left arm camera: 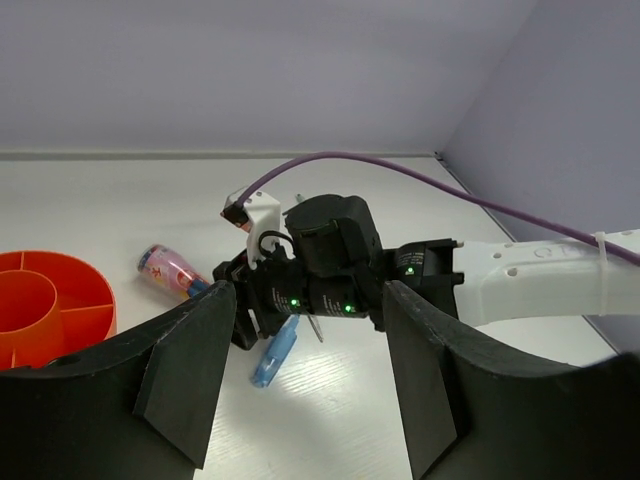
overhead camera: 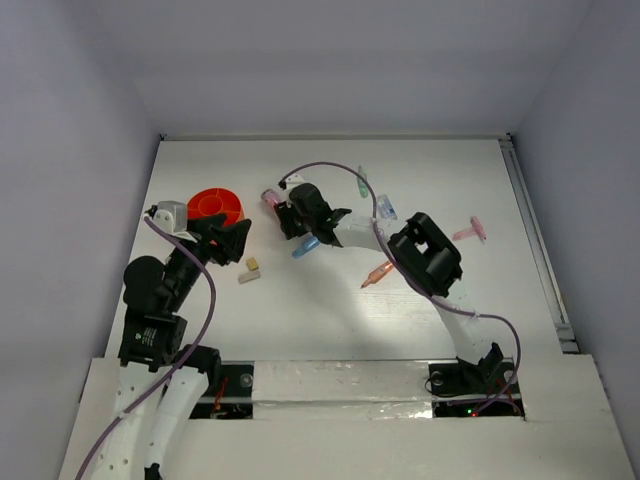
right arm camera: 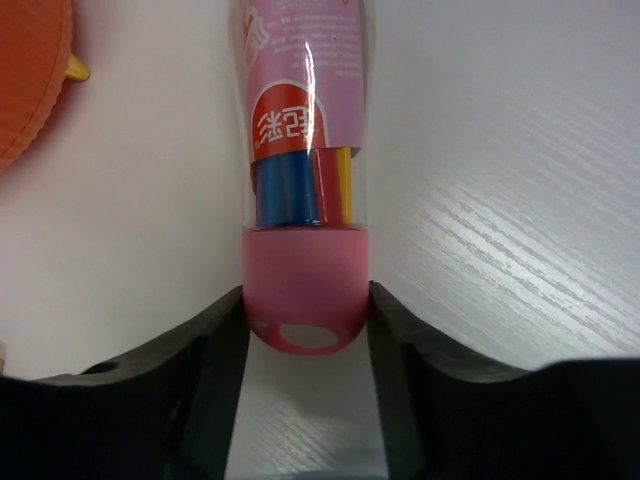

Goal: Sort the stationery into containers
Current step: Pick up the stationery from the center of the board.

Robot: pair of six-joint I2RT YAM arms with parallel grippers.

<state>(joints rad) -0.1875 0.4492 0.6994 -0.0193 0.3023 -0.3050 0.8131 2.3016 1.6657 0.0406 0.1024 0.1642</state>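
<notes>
The pink tube (right arm camera: 303, 150) lies on the white table, and my right gripper (right arm camera: 306, 312) is closing on its pink cap, both fingers touching the sides. From above, this gripper (overhead camera: 281, 212) sits just right of the orange-red divided cup (overhead camera: 216, 205), with the tube (overhead camera: 270, 199) at its tip. My left gripper (left arm camera: 305, 370) stands open over bare table, nothing between its fingers, and faces the right gripper. It (overhead camera: 235, 243) hovers high above the table. A light blue marker (left arm camera: 275, 350) lies under the right wrist.
An orange marker (overhead camera: 377, 274), a green marker (overhead camera: 362, 180), a blue-white marker (overhead camera: 385, 207) and a pink piece (overhead camera: 470, 232) lie around the right arm. Two small beige-grey pieces (overhead camera: 250, 271) rest beside the left gripper. A purple cable (left arm camera: 400, 175) arcs over the right arm.
</notes>
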